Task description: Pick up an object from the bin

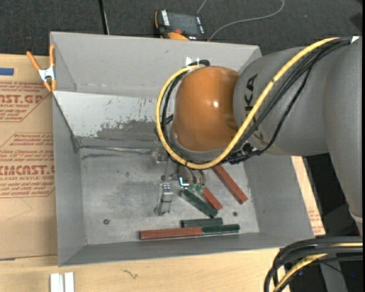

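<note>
Grey arm [304, 102] reaching in from the right, black letters on its casing, readable only in part as "KA". Below it, grey metal bin [109, 66], floor scuffed and bare across the whole left half, open room there up to the left wall. Glossy orange cover [204, 114] on the wrist, ringed by a yellow cable [160, 126], hiding the middle of the back wall. Long red-brown stick [169, 234] flat near the front wall, long axis parallel to that wall; dark green stick [219, 229] at its right end, lying the same way. Further back, a slanted red-brown stick [232, 185] running from upper left to lower right, and near it a dark green stick [201, 203] on the same slant, its upper-left end just beside the tool [163, 204]. Tool low over bare floor at mid-bin, left of the sticks; released or clenched, cannot tell, and nothing seen gripped in it.
</note>
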